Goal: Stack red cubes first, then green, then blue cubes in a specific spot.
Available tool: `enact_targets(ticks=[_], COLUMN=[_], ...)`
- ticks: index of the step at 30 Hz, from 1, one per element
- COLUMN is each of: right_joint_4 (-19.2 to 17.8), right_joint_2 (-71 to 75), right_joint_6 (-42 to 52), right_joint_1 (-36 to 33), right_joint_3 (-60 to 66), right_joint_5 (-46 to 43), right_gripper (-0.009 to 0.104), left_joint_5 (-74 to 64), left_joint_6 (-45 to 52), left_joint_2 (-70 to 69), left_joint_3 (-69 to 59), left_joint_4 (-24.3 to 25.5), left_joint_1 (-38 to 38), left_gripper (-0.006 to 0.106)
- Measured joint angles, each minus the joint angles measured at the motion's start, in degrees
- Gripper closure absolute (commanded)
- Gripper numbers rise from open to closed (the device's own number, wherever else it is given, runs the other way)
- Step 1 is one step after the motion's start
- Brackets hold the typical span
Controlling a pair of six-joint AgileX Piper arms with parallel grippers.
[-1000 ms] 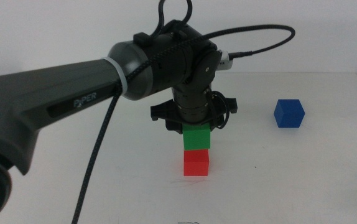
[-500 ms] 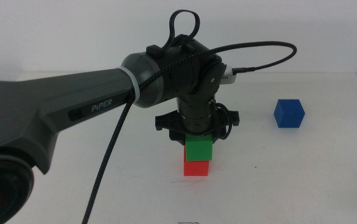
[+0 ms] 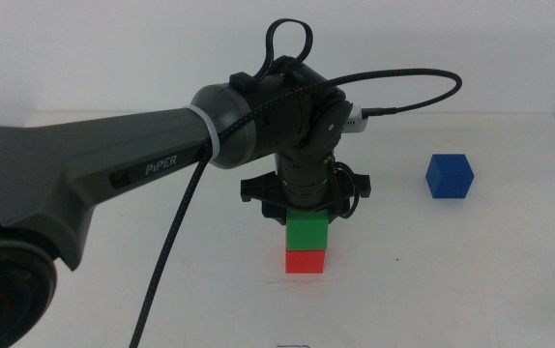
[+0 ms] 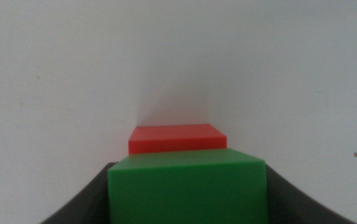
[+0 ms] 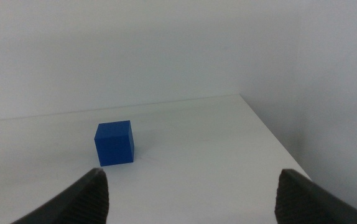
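While gripping green cube: "PIPER" arm.

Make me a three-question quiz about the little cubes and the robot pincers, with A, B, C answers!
1. Where is the small matte green cube?
A. on the small bright-red cube
B. beside the small dark-blue cube
C. on the table's far edge

2. How many cubes are there?
A. two
B. three
C. four

3. What is the left pincer doing?
A. hanging open and empty
B. gripping the blue cube
C. shut on the green cube

Answers:
1. A, green sits on red in the middle view.
2. B, one each of red, green, blue.
3. C, the left wrist view shows dark jaws at both sides of the green cube.
The right pincer waits open, facing the blue cube.
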State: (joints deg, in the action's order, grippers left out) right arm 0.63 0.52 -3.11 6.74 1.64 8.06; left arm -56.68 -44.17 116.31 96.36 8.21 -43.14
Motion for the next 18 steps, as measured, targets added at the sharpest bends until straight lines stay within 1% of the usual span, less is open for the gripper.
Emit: enact_targets(ticks=[7, 18], right_joint_4=[0.0, 0.0], right_joint_2=[0.0, 0.0], right_joint_6=[0.0, 0.0], right_joint_1=[0.0, 0.0], right_joint_3=[0.0, 0.0], right_joint_5=[0.0, 0.0], right_gripper=[0.015, 0.015], left_joint_5=[0.2, 1.6], left_joint_6=[0.1, 0.2], left_joint_2=[0.0, 1.0], left_joint_3=[0.0, 0.0], left_joint_4=[1.7, 1.7], left_joint_1=[0.0, 0.0], left_gripper=[0.102, 0.102])
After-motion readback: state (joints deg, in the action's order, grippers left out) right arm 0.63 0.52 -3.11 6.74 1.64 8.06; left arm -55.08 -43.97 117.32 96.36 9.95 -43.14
